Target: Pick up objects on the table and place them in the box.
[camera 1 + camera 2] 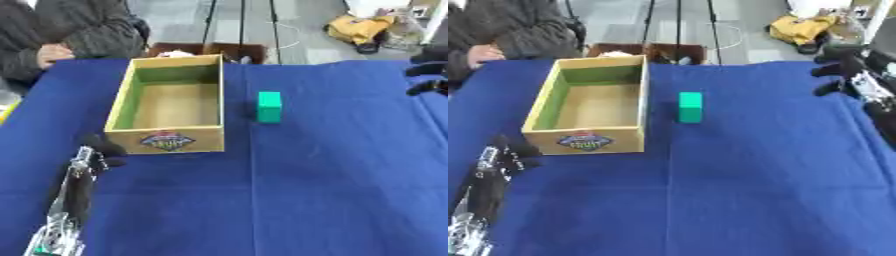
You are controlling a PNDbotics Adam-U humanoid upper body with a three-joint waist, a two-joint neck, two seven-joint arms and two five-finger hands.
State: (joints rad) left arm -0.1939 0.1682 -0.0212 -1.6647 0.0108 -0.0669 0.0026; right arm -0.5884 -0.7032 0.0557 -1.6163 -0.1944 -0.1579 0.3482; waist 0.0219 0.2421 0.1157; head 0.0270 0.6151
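The left arm is seen nearest, rising from the lower left corner, its left hand (103, 150) held low beside the front left corner of the wooden box (166, 131); whether its fingers are curled or straight cannot be told. The open box is set on the blue tablecloth (332, 190). A green block (269, 106) is stood just right of it, apart from its wall. At the far right edge, the right hand (846, 72) is held above the cloth, fingers spread, nothing grasped.

A green block (269, 106) stands just right of the open wooden box (122, 106) near the table's (332, 190) far edge.
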